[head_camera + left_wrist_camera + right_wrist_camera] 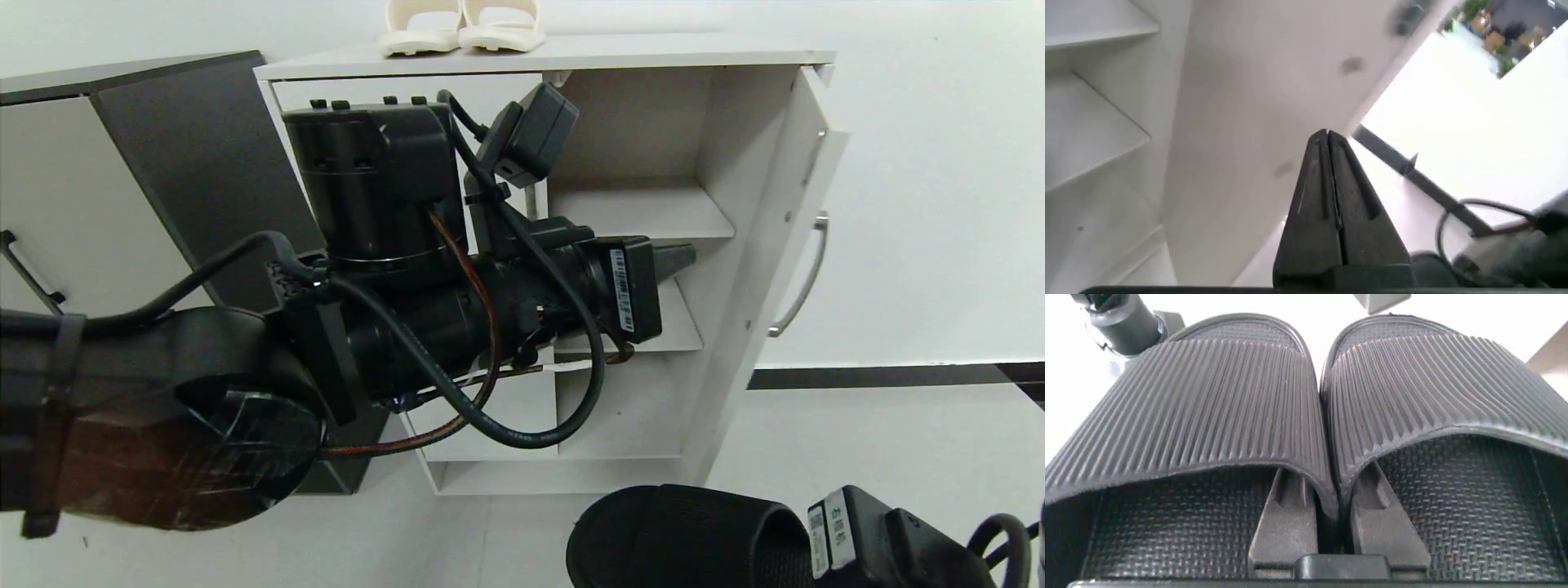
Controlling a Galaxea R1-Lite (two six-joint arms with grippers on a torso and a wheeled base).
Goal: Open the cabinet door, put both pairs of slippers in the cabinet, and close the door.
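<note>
The white cabinet [571, 57] stands with its door [780, 245] swung open to the right, showing bare shelves [645, 214]. A cream pair of slippers [461, 28] rests on the cabinet top. My left gripper [682, 256] is shut with nothing in it, its tip at the middle shelf close to the door's inner face [1249, 98]; the joined fingers [1315, 212] point along that face. A black pair of slippers [686, 531] hangs low at the front right. My right gripper [1327, 482] is shut on the two inner strap walls, one finger [1282, 523] inside each black slipper [1233, 400].
A dark grey cabinet [204, 163] with a white front stands to the left of the white one. The open door carries a metal handle [804, 282] on its outer side. Pale floor [882, 441] lies open to the right, under a dark skirting strip [882, 376].
</note>
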